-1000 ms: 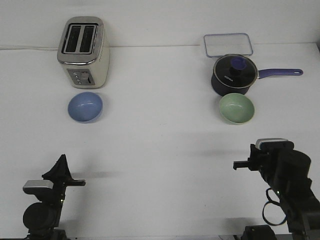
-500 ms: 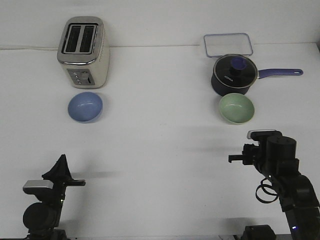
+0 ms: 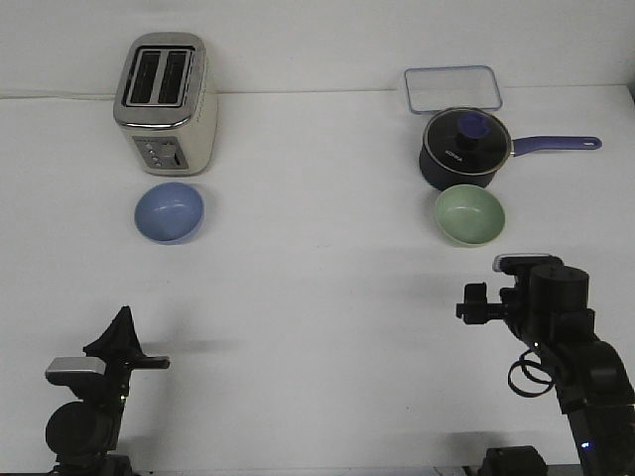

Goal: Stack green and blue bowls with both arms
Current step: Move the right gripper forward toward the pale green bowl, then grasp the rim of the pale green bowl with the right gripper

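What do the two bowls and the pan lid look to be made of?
Blue bowl and green bowl: smooth and evenly coloured with a soft sheen, likely plastic or melamine, though glazed ceramic is possible. Pan lid: looks like clear glass with a metal rim and a blue knob, probably plastic.

The blue bowl (image 3: 170, 212) is small, round and smooth, light periwinkle, sitting upright and open side up on the left part of the white surface. The green bowl (image 3: 469, 215) is pale mint and looks to be the same size, likewise upright, well apart from it on the right; both seem empty, though the insides are small here
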You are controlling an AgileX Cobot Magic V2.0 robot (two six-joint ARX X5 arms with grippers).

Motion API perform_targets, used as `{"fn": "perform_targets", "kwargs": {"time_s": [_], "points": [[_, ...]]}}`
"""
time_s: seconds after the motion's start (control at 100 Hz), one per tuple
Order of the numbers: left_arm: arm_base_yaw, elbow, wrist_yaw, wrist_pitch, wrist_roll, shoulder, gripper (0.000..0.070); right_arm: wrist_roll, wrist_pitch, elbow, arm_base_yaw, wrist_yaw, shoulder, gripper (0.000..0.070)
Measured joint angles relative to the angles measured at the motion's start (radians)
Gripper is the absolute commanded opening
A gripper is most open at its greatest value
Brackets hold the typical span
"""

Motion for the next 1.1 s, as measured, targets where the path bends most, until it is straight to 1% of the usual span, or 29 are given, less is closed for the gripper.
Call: {"fn": "perform_targets", "kwargs": {"time_s": [0.11, 0.2, 0.4, 0.56, 0.72, 0.88, 0.95, 0.98, 1.02, 1.07, 1.1], "points": [[0.000, 0.000, 0.000, 0.000, 0.000, 0.000, 0.0013, 0.000, 0.019, 0.078, -0.037, 0.002, 0.078, 0.0509], [0.000, 0.000, 0.000, 0.000, 0.000, 0.000, 0.0013, 0.000, 0.064, 0.129, -0.067, 0.002, 0.163, 0.0509], [0.000, 0.000, 0.000, 0.000, 0.000, 0.000, 0.0013, 0.000, 0.171, 0.204, -0.124, -0.001, 0.378, 0.0509], [0.000, 0.000, 0.000, 0.000, 0.000, 0.000, 0.0013, -0.004, 0.217, 0.258, -0.152, -0.002, 0.549, 0.0509], [0.000, 0.000, 0.000, 0.000, 0.000, 0.000, 0.0013, -0.006, 0.275, 0.274, -0.169, -0.004, 0.686, 0.0509], [0.000, 0.000, 0.000, 0.000, 0.000, 0.000, 0.0013, -0.008, 0.326, 0.274, -0.180, -0.050, 0.788, 0.0508], [0.000, 0.000, 0.000, 0.000, 0.000, 0.000, 0.0013, -0.008, 0.334, 0.274, -0.181, -0.052, 0.820, 0.0505], [0.000, 0.000, 0.000, 0.000, 0.000, 0.000, 0.0013, -0.008, 0.335, 0.274, -0.181, -0.053, 0.832, 0.0487], [0.000, 0.000, 0.000, 0.000, 0.000, 0.000, 0.0013, -0.008, 0.336, 0.274, -0.181, -0.053, 0.845, 0.0437], [0.000, 0.000, 0.000, 0.000, 0.000, 0.000, 0.0013, -0.008, 0.338, 0.274, -0.181, -0.053, 0.853, 0.0338], [0.000, 0.000, 0.000, 0.000, 0.000, 0.000, 0.0013, -0.008, 0.339, 0.274, -0.181, -0.053, 0.855, 0.0254]]}}
